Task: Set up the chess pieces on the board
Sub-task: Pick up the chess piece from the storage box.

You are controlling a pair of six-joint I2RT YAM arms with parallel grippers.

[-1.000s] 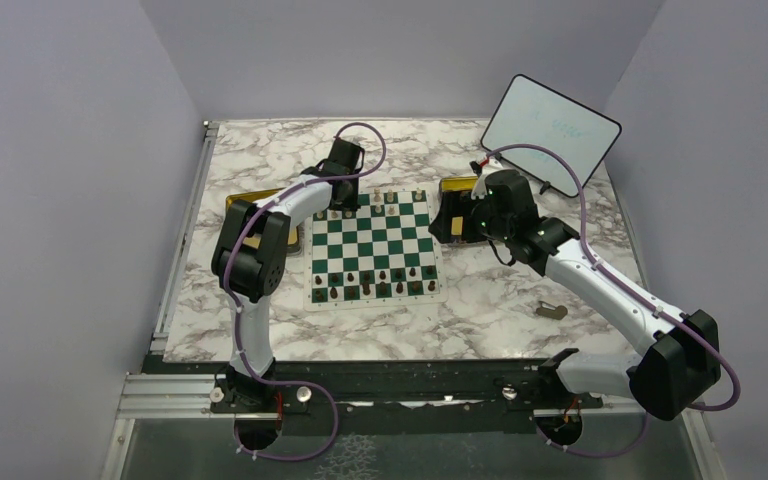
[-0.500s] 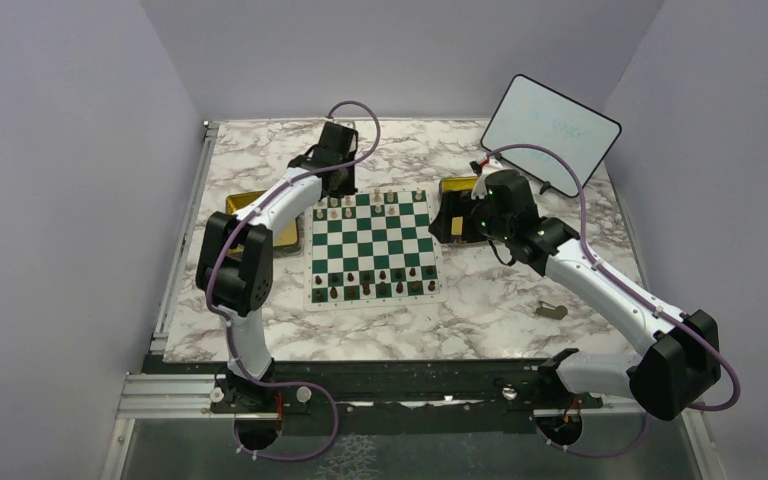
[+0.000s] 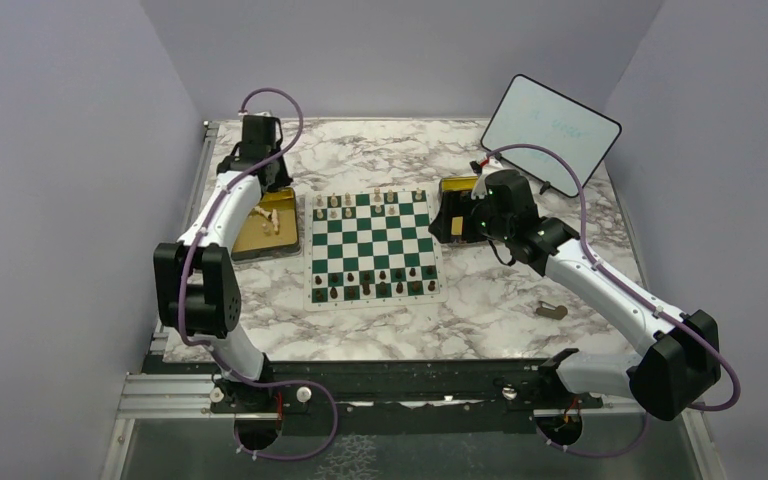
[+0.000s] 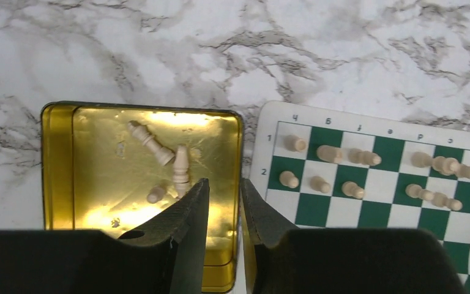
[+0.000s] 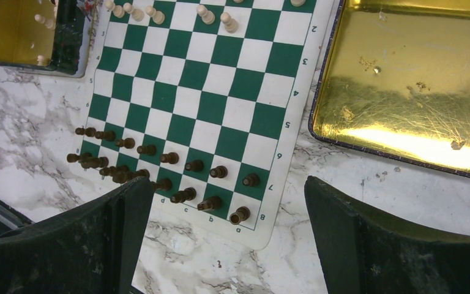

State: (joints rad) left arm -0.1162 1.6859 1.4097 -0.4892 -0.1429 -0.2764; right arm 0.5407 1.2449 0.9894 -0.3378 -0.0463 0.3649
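The green and white board point(image 3: 373, 245) lies mid-table. Cream pieces point(image 3: 375, 205) stand on its far rows and dark brown pieces point(image 3: 375, 280) on its near rows. My left gripper point(image 3: 263, 185) hovers over the left gold tray point(image 3: 245, 245). In the left wrist view the left gripper point(image 4: 223, 184) is empty, its jaws a narrow gap apart, above the tray's right rim point(image 4: 240, 147). Three cream pieces point(image 4: 180, 168) lie in that tray. My right gripper point(image 3: 465, 215) is wide open and empty over the right gold tray point(image 5: 404, 92). It is beside the board's corner point(image 5: 229, 202).
A white tablet-like panel point(image 3: 550, 130) leans at the back right. A small tan object point(image 3: 551, 310) lies on the marble right of the board. The right tray holds no pieces. A metal rail point(image 3: 160, 395) runs along the near edge.
My left arm swung left from the board's far left corner to above the left gold tray. The right arm has not moved.
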